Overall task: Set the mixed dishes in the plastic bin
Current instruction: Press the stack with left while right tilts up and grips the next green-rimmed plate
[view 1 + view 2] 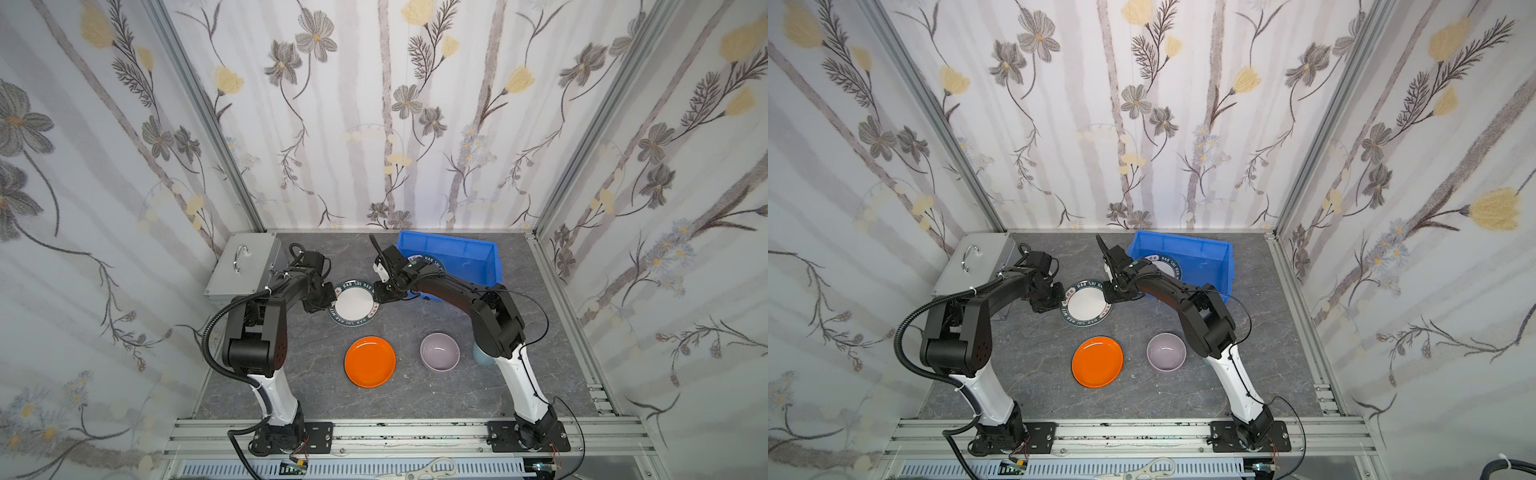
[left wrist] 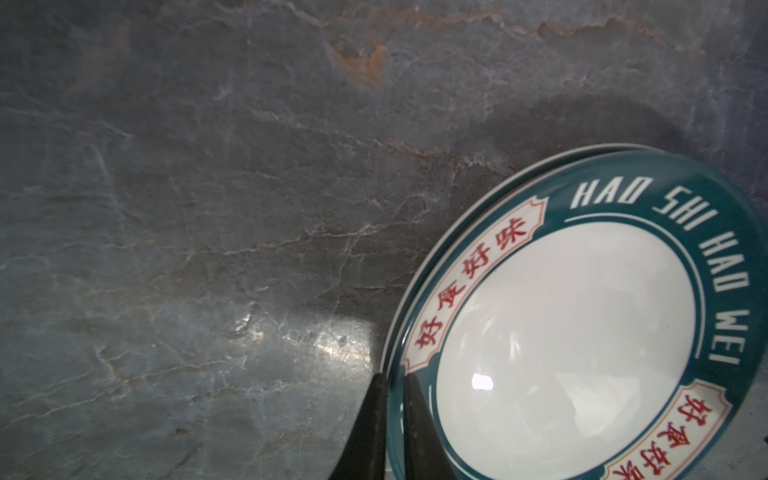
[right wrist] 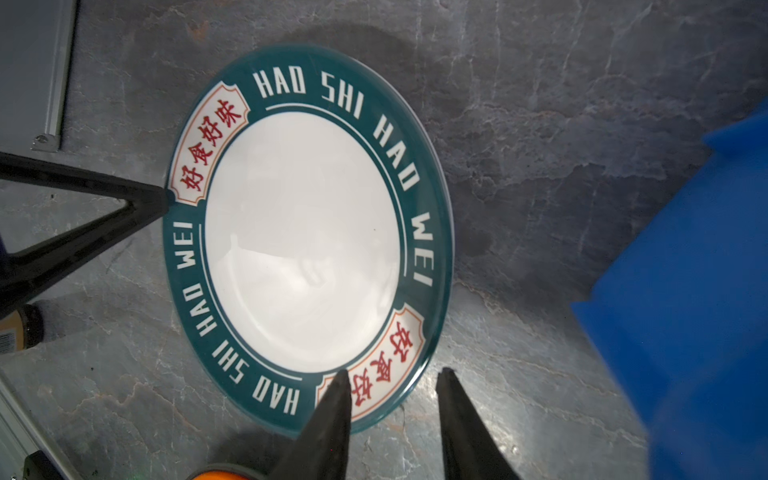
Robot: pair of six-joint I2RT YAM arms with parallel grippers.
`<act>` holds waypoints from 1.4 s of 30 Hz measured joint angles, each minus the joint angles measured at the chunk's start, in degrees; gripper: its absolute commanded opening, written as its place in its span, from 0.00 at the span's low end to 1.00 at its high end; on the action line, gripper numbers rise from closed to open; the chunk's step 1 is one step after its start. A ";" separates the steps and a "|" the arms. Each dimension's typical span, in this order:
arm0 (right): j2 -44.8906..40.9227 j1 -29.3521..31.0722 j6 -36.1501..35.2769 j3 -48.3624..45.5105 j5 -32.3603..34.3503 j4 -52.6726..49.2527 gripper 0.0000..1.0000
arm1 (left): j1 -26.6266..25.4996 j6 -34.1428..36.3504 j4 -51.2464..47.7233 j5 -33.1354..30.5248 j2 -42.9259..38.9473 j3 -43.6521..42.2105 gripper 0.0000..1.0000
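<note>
Marbled tabletop [image 1: 415, 395]; orange plate [image 1: 370, 361]; lilac bowl [image 1: 439, 351]

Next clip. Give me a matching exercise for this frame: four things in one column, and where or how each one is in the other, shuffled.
Things
1. orange plate
2. near lettered plate
3. far lettered plate
4. right gripper

Places and states
A. inside the blue bin
B. open, fingers either side of a plate's edge
C. rim pinched by the shut left gripper
D. lying free on the table, untouched

Pairs: 1-D, 2-C, 3-A, 4-B
</note>
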 measured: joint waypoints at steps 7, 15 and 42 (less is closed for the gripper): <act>0.85 -1.01 0.00 0.15 -0.28 -0.24 0.33 | -0.02 0.22 -0.02 0.04 1.38 0.87 0.07; 1.20 -1.79 0.00 0.26 -2.47 0.07 0.32 | -0.02 0.46 -0.13 0.20 2.34 1.88 0.05; 3.21 -2.25 1.05 1.95 -12.07 4.55 0.09 | -0.24 0.66 -1.14 2.27 3.04 2.86 0.33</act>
